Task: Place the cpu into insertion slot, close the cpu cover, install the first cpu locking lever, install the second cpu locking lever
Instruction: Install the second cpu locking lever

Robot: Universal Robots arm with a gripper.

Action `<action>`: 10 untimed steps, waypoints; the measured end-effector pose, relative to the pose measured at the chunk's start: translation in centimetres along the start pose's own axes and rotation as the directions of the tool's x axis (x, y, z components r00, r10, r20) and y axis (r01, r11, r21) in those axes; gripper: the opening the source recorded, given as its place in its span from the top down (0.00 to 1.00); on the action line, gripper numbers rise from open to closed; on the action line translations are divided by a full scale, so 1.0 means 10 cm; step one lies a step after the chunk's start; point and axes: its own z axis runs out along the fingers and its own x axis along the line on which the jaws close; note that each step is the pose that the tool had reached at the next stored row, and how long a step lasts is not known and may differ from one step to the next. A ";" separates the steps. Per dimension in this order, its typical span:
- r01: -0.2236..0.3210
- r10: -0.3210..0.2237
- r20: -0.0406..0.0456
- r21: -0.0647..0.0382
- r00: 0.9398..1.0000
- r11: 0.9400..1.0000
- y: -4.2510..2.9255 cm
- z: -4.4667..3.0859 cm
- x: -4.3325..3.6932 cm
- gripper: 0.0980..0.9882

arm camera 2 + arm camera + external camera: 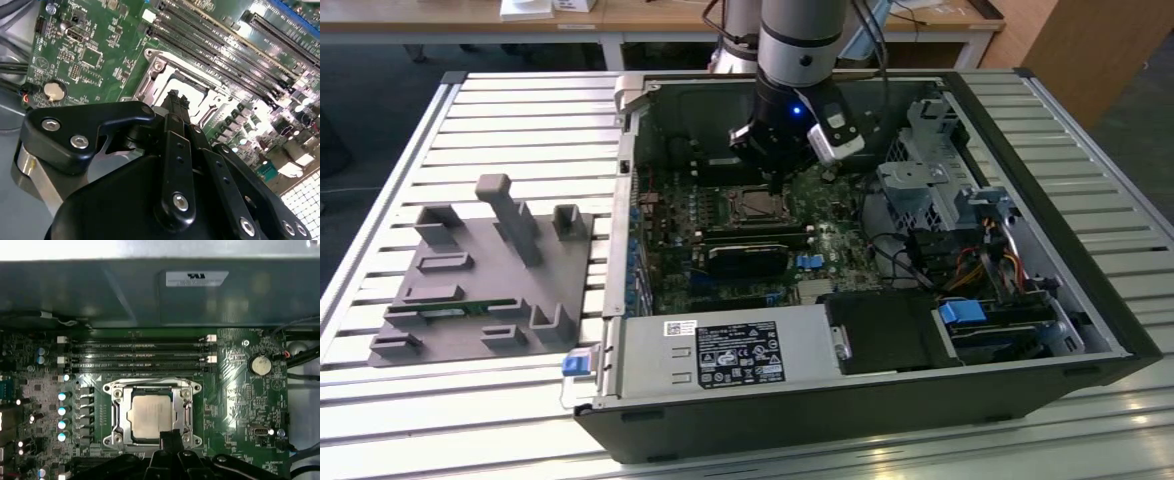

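So your open computer case (1067,310) is lying on its side on the slatted surface (400,160), and inside it you've got the green motherboard (240,390), a silvery-grey power supply box (720,355) with a white sticker and a black label on it (can't make out the writing), and a bundle of cables (987,265) by the drive cage on the exterior view's right. There's also a white label (194,278) on the case wall in the first wrist view, print too blurry to read. The cpu (150,415) is already sitting in the insertion slot (116,415); it's a flat square chip with a pale silvery-beige face, looks level. The cpu cover (186,412) is that thin silvery frame around it, and it seems to be down over the chip's edges, though I can't tell if it's fully latched. Your gripper (170,437) is hanging right over the near edge of the socket, fingers (176,102) drawn together into a narrow black tip, nothing held between them as far as I can see. Whether the tip is actually touching the frame, can't tell. Over on the exterior view's left there's a grey parts holder (480,290) on the surface, well apart from the case.
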 end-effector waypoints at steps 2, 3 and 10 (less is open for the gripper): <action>0.000 0.000 0.000 -0.005 1.000 1.000 -0.047 0.010 -0.002 0.99; 0.000 0.000 0.000 -0.006 1.000 1.000 -0.071 0.015 -0.002 0.99; 0.000 0.000 0.000 -0.007 1.000 1.000 -0.135 0.023 -0.004 0.99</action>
